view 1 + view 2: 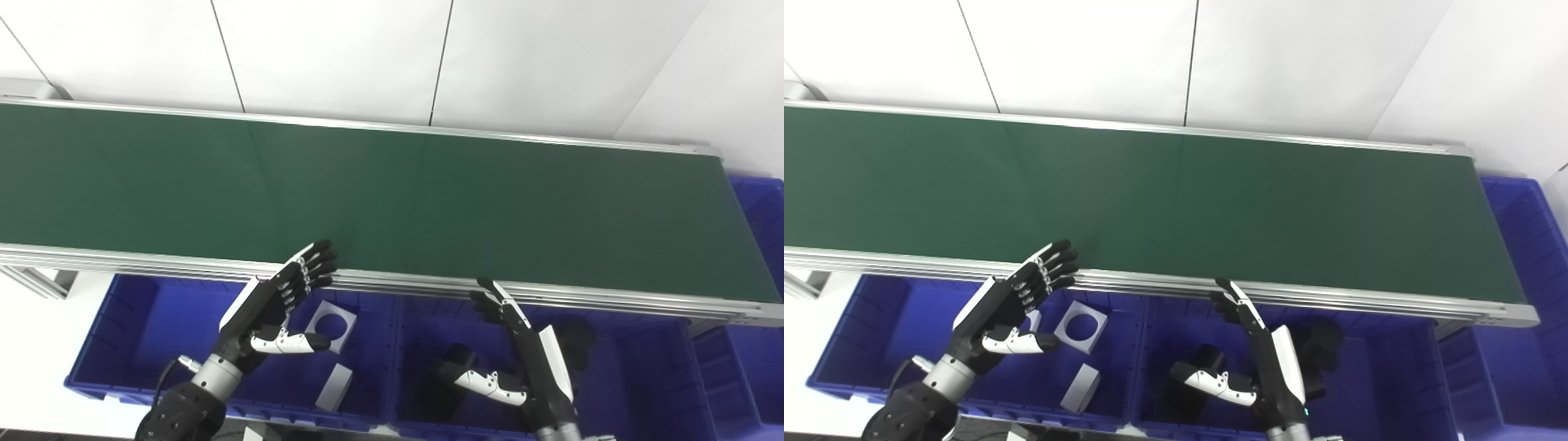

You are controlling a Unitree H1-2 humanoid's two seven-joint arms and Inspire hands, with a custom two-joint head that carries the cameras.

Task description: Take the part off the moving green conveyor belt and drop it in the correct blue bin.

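Note:
The green conveyor belt (392,196) runs across the view and carries no part that I can see. My left hand (278,303) hovers open above the left blue bin (141,331), its fingertips at the belt's near rail. My right hand (517,352) is part open, fingers together, above the middle blue bin (637,367). Grey square parts, one with a round hole (332,324), lie in the left bin. Black parts (572,343) lie in the middle bin, partly hidden behind my right hand.
Another blue bin (762,214) stands past the belt's right end. The belt's aluminium frame rail (600,295) runs between my hands and the belt. A white wall rises behind the belt. White floor shows at the lower left.

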